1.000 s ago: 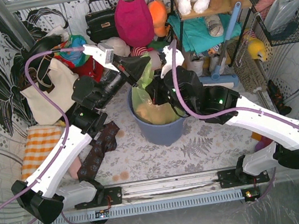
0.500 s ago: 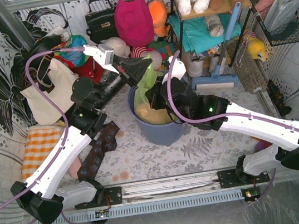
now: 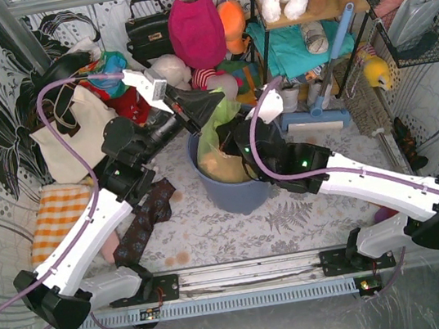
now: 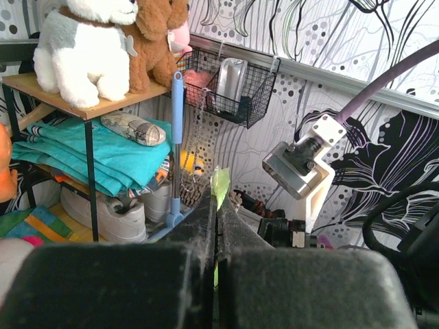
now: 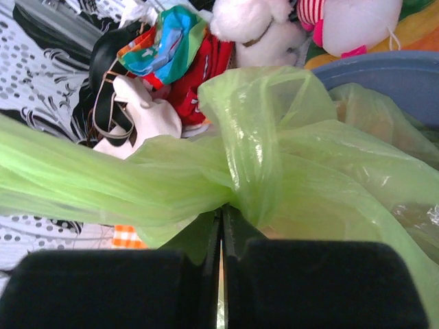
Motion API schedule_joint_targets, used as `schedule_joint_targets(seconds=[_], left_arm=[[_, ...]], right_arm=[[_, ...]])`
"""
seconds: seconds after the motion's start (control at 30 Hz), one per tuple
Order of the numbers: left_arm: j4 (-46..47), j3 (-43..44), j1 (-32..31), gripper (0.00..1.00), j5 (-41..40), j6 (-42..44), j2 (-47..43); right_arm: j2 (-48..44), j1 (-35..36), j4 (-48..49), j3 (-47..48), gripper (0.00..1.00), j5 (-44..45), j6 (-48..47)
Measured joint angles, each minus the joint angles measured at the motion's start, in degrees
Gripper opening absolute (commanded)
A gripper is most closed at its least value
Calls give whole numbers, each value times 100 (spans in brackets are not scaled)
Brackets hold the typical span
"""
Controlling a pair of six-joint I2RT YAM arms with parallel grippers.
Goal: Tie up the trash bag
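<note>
The light-green trash bag [image 3: 217, 136] sits in the round blue-grey bin [image 3: 236, 191], with pinkish-brown paper showing through it. My left gripper [image 3: 218, 98] is shut on a strip of the bag's rim above the bin's far side; a green tip [image 4: 220, 185] pokes out past its closed fingers. My right gripper [image 3: 233, 136] is shut on the bag just over the bin's mouth. In the right wrist view the bag [image 5: 274, 151] is gathered and pinched at my fingertips [image 5: 221, 209], with a stretched band running off to the left.
Bags, a red backpack [image 3: 195, 27] and soft toys crowd the back. A shelf [image 3: 309, 14] with plush toys, folded cloth and shoes stands at the back right. A checked cloth [image 3: 57, 213] and a dark cloth [image 3: 149, 216] lie left of the bin.
My right gripper has moved left and down over the bin's mouth with the bag in it. My left gripper has shifted slightly and stretched its green strip tighter.
</note>
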Motion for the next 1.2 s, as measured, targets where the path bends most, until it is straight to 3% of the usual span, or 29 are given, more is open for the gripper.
schedule_joint_targets(seconds=[0.23,0.37,0.43,0.57,0.67,0.87,1.2], left_arm=[[28,-162,0,1,116,-114,-11],[39,-212,0,6,153,-146,-31],[52,-247,0,16,166,-146,-66],[57,-310,0,48,186,-142,-164],[42,-352,0,60,173,-96,-269],[-48,-566,0,64,-214,157,-780],[-527,-573,101,63,-2044,400,-1252]], right_arm=[[-26,0,236,-372,0,466,380],[-214,0,317,-625,0,702,573],[-337,0,367,-728,0,802,614],[-490,0,570,-815,0,929,629],[-520,0,693,-820,0,944,614],[-520,0,800,-820,0,938,586],[-520,0,726,-820,0,1047,592]])
